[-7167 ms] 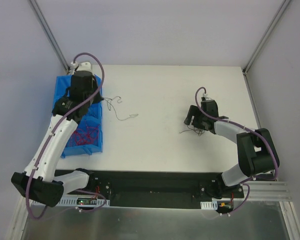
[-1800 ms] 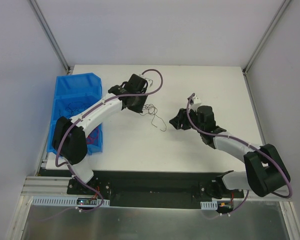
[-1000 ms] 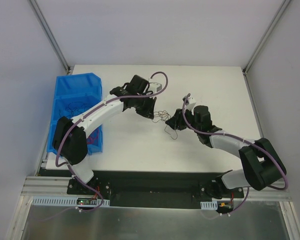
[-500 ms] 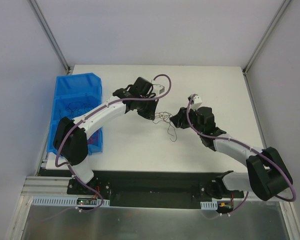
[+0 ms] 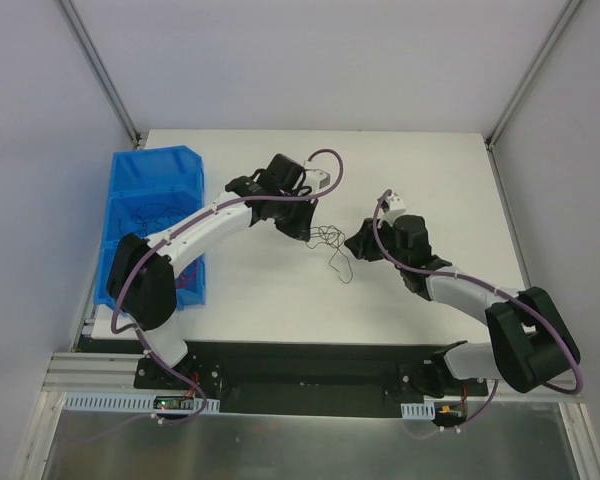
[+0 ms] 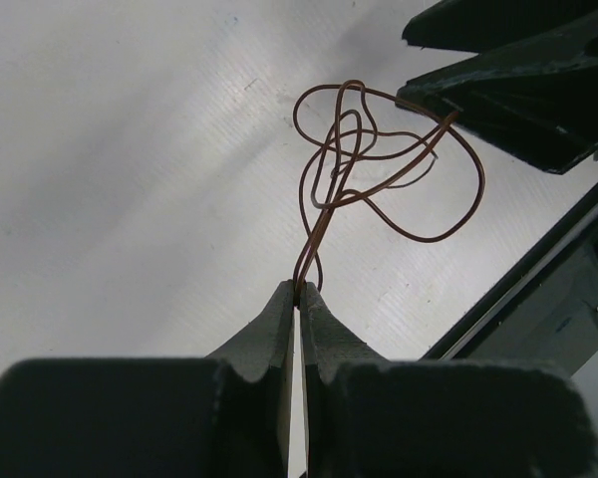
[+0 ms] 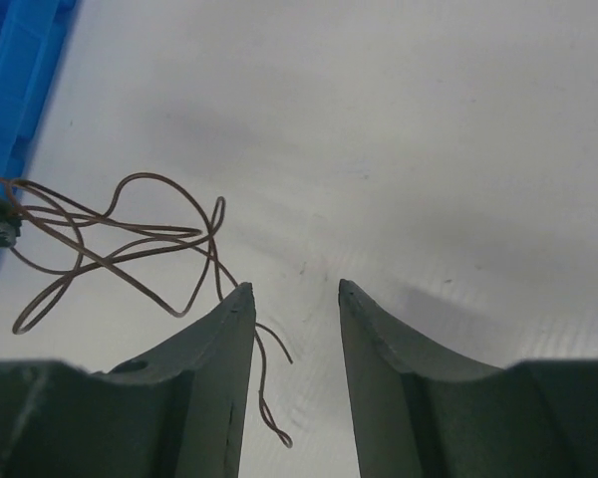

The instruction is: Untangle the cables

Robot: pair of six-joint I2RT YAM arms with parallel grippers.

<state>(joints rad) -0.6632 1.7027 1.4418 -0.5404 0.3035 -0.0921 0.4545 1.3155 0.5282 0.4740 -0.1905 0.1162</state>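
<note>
A thin brown looping wire (image 5: 330, 243) hangs between the two grippers above the white table (image 5: 280, 290). My left gripper (image 6: 299, 289) is shut on one end of the wire (image 6: 379, 169), and the loops spread out in front of it. It shows in the top view at the table's middle (image 5: 305, 232). My right gripper (image 7: 294, 289) is open, its left finger just beside the wire (image 7: 120, 239), whose loose tail trails down past that finger. It shows in the top view (image 5: 358, 243) right of the wire. The right jaws hold nothing.
A blue bin (image 5: 145, 215) stands at the table's left edge, with dark thin wires in its far compartment and red ones in the near one. Its corner shows in the right wrist view (image 7: 20, 90). Metal frame posts rise at the back corners.
The right gripper carried the wire from the table's right side to the middle, where the left gripper took it. The right gripper has now drawn back slightly from the wire.
</note>
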